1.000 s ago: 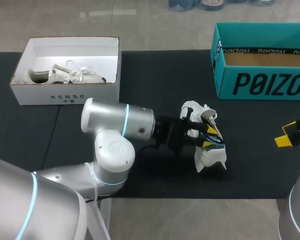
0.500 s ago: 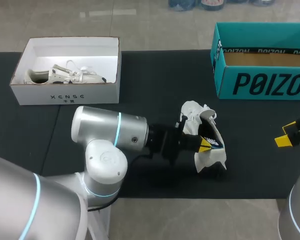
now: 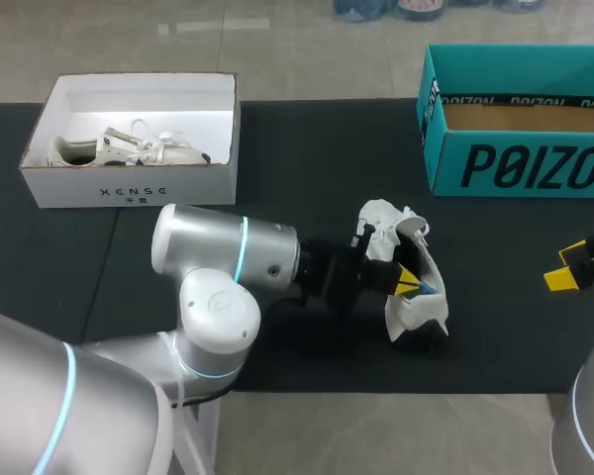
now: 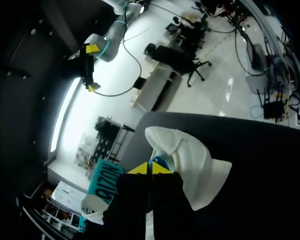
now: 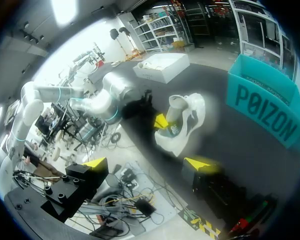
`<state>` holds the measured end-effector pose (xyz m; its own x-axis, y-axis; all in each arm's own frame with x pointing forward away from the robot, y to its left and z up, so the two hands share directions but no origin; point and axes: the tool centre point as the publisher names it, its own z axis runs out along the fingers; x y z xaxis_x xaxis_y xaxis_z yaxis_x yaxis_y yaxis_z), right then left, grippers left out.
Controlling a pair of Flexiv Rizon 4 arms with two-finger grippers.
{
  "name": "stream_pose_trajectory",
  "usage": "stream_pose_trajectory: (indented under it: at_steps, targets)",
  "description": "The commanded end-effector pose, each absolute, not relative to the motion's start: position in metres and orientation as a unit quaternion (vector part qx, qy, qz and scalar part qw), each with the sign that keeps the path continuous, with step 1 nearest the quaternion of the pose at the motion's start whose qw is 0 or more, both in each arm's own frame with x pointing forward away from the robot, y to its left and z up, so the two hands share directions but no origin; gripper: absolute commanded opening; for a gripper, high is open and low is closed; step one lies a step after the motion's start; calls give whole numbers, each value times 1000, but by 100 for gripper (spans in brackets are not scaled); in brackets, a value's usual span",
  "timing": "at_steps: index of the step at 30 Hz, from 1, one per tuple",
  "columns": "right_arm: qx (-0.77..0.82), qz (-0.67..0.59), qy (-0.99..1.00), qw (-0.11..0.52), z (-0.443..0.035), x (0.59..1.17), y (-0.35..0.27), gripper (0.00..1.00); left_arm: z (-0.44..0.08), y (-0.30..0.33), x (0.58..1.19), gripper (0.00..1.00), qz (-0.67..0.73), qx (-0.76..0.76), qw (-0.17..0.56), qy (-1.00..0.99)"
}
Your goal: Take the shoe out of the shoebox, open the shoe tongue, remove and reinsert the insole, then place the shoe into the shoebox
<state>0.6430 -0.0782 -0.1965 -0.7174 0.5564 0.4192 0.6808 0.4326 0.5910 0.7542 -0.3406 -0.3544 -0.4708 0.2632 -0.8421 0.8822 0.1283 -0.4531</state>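
Currently the left gripper [image 3: 408, 285] is sitting inside the mouth of the white shoe [image 3: 416, 317], coming in from the shoe's left side. The shoe is lying on the black table [image 3: 307, 168], right of the middle and toward the near edge. Its long axis is running far to near, so the gripper is crossing it sideways. The fingers are pressing together, seemingly pinching the thin blue insole [image 4: 157, 161]. The right gripper [image 3: 567, 265] is hanging wide open and empty, well apart to the right, leaving the left arm nearer. The left wrist view is showing the closed tips; the head view is showing the shoe's lie.
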Motion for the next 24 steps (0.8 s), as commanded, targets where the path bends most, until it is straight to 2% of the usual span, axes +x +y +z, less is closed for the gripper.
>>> stream_pose_trajectory:
  at_steps: [1, 9, 10, 11, 12, 13, 24]
  targets:
    - [-375, -383, -842, 61, -195, 630, -79, 100, -368, -350, 767, 0, -506, 420, 291, 695]
    - [-375, -383, -842, 61, -195, 630, -79, 100, -370, -345, 764, 0, -515, 406, 287, 699]
    - [-375, -383, -842, 61, -195, 630, -79, 100, -369, -345, 762, 11, -518, 406, 283, 698]
    - [-375, -383, -842, 61, -195, 630, -79, 100, -366, -345, 759, 41, -521, 406, 279, 697]
    - [-375, -383, -842, 61, -195, 630, -79, 100, -364, -345, 757, 93, -523, 405, 273, 698]
    - [-375, -383, -842, 61, -195, 630, -79, 100, -361, -344, 754, 100, -528, 404, 270, 696]
    - [-375, -383, -842, 61, -195, 630, -79, 100, -302, -310, 761, 100, -525, 393, 283, 700]
